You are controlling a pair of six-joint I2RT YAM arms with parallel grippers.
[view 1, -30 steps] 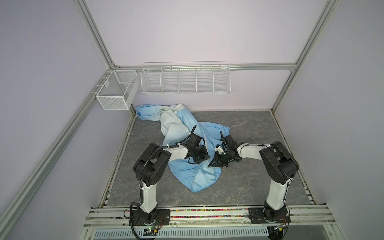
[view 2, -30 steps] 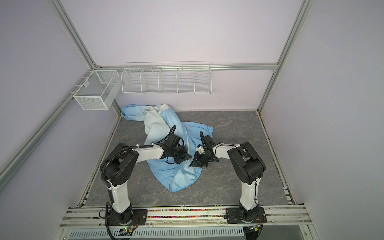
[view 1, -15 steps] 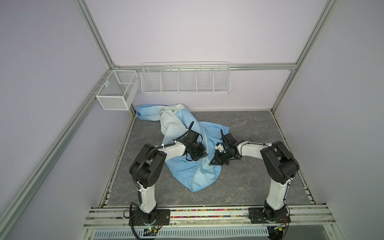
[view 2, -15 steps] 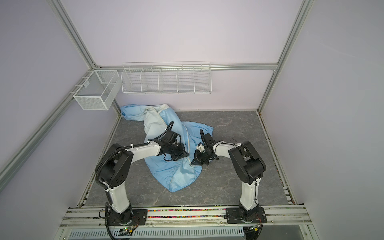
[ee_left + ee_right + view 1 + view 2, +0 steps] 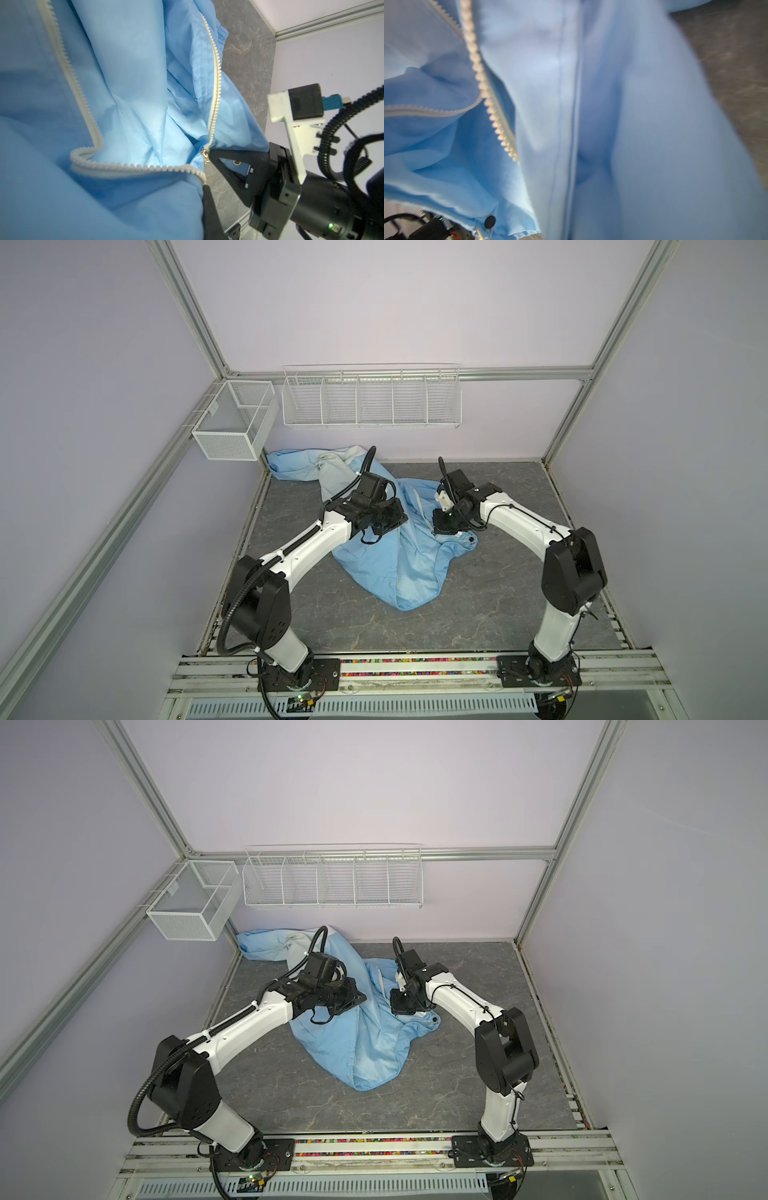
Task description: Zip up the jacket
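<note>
Mid-table, left gripper (image 5: 398, 517) and right gripper (image 5: 211, 153) each pinch the open cream-white zipper (image 5: 217, 83) of the crumpled light-blue fabric jacket (image 5: 390, 572).

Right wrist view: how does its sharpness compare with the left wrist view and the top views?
Right wrist view: smeared throughout, jacket seams and grey floor soft, zipper teeth just legible. Left wrist view: zipper teeth crisp, nearest fabric soft. Both top views: sharp, evenly lit, faint shadows only.
</note>
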